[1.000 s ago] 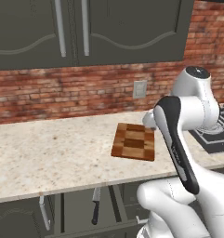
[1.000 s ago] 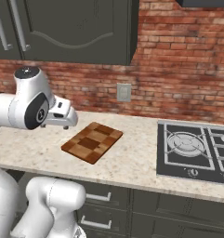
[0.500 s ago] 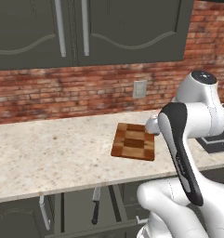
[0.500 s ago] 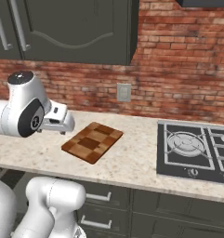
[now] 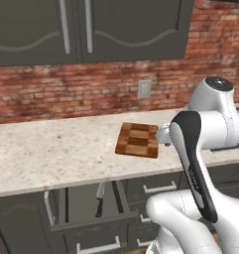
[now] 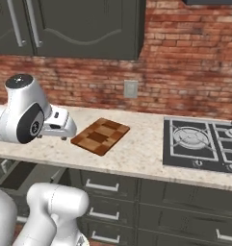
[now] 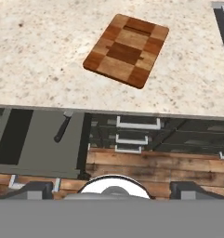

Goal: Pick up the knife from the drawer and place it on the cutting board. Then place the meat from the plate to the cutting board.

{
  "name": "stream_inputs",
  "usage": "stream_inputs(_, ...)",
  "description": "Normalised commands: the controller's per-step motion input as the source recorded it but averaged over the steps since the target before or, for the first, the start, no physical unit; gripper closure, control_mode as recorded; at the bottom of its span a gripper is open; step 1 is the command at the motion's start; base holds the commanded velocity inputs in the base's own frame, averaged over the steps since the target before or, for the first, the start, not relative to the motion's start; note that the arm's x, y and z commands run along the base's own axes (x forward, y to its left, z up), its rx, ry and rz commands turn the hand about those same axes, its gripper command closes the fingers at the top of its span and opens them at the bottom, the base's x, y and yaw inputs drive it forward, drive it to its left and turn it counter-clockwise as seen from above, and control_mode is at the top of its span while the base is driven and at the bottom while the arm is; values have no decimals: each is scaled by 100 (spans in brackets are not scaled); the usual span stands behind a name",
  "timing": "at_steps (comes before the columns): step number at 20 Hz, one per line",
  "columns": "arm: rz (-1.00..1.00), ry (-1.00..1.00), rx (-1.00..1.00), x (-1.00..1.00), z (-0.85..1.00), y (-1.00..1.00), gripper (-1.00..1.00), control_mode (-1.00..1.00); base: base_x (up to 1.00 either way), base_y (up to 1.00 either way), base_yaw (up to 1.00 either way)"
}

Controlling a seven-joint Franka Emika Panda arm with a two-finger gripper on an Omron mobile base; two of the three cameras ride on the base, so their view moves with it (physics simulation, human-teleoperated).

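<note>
The arm has drawn its hand back and a little lower over the last second, and the whole robot has backed away from the counter; the knife grab looks next. Gripper (image 7: 111, 188) is empty, fingers (image 7: 32, 189) spread wide I think, though only their tips peek in. Knife (image 7: 63, 126) lies in the drawer ahead-left of the fingers; cutting board (image 7: 126, 50) is farther ahead on the counter (image 7: 39, 60). The counter edge overhangs the drawer, and the stove (image 6: 204, 143) is well off to the side.

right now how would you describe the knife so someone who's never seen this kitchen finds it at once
Start at the long speckled counter under the brick wall and look below its front edge, left of the cutting board. An open drawer juts out there. The knife lies inside it, black handle towards the front, the one slim loose thing among fixed silver bar handles.
</note>
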Motion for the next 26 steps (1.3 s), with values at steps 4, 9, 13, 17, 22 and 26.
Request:
stream_inputs(4,0,0,0,0,0,0,-100,100,-55,14,4)
stream_inputs(9,0,0,0,0,0,0,-100,100,-20,-20,30)
stream_inputs(13,0,0,0,0,0,0,-100,100,-4,-38,50)
stream_inputs(17,0,0,0,0,0,0,-100,100,-5,-29,57)
stream_inputs(22,0,0,0,0,0,0,-100,100,-10,-35,67)
stream_inputs(26,0,0,0,0,0,0,-100,100,-5,-39,68)
